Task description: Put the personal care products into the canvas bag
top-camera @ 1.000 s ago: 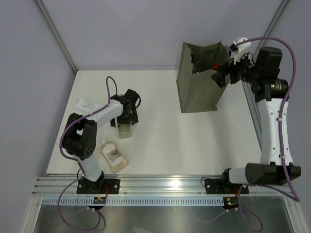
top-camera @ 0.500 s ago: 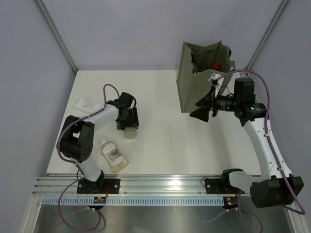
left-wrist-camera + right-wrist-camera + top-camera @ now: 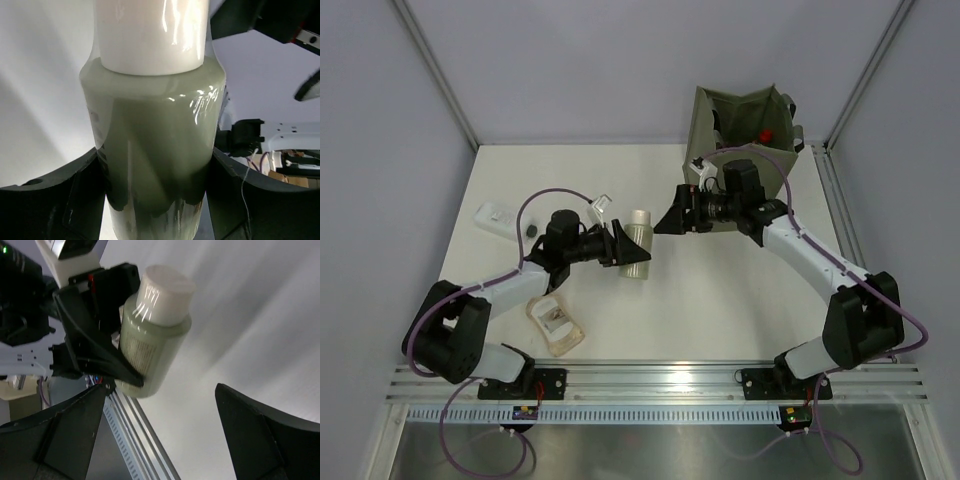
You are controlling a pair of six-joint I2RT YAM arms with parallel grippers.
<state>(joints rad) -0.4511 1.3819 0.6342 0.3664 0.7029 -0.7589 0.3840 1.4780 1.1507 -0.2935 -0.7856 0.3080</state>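
My left gripper [image 3: 623,247] is shut on a silvery pale-green bottle [image 3: 638,252] with a white cap, holding it above the middle of the table. In the left wrist view the bottle [image 3: 155,135] fills the space between both fingers. My right gripper [image 3: 670,222] stands open just right of the bottle, facing it without touching. In the right wrist view the bottle [image 3: 152,345] sits ahead of the open gripper [image 3: 160,432]. The olive canvas bag [image 3: 704,128] stands at the back right with a red-capped bottle [image 3: 765,135] inside. A clear amber pouch [image 3: 555,325] and a flat white bottle [image 3: 498,215] lie at the left.
A small dark object [image 3: 531,232] lies beside the flat white bottle. The right arm [image 3: 800,250] stretches across in front of the bag. A metal rail [image 3: 660,378] runs along the near table edge. Grey walls close in the back and sides.
The left gripper shut on the bottle, lifted it and carried it right to the table's middle. The right arm swung away from the bag, leftward toward the bottle.
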